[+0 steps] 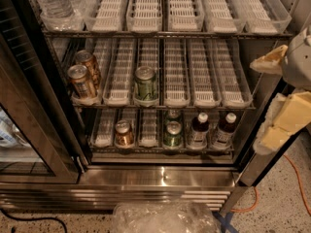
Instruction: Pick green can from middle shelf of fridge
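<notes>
Green can (146, 84): standing upright at the front of its lane on the middle shelf (214, 97).
Pincer (260, 103): hanging at the right, well apart, fingers spread, carrying nothing.
Handling: probably behaving as rigid, smooth, slippery; denting under hard squeezing.
Hold: none.

Upright green can (146, 83) on middle shelf (178, 79), hand (270, 103) far right.

Green can (146, 84) upright, middle shelf (219, 84); jaws right
</notes>
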